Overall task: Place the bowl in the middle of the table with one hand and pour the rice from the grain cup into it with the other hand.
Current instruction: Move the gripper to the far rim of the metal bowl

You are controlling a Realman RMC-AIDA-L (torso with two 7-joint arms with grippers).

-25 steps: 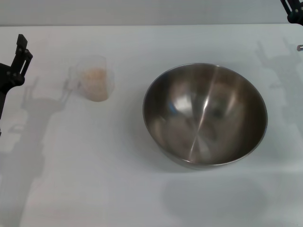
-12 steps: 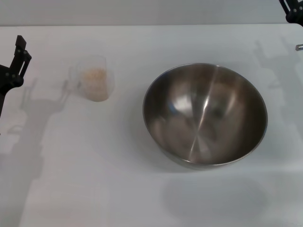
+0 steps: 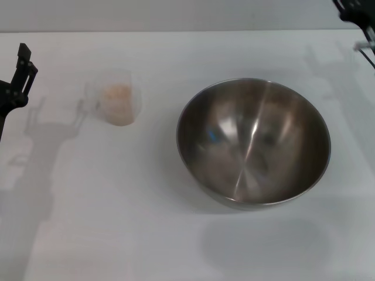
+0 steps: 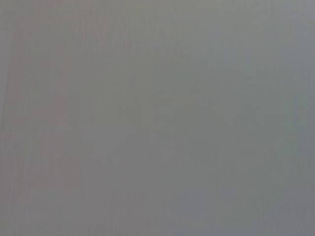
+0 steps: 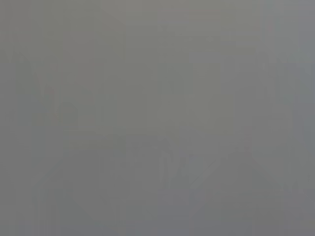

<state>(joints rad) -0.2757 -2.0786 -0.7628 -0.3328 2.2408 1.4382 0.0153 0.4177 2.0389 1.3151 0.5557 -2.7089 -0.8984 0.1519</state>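
The large steel bowl sits empty on the white table, right of the middle. The small clear grain cup stands upright to its left, holding a heap of pale rice, its handle pointing left. My left gripper is at the left edge, well apart from the cup. My right gripper shows only partly at the top right corner, beyond the bowl. Both wrist views show only plain grey.
Shadows of both arms lie on the table at the left and at the far right. The table's far edge runs along the top of the head view.
The right gripper has shifted a little to the left at the top right corner. The left gripper, cup and bowl have not moved.
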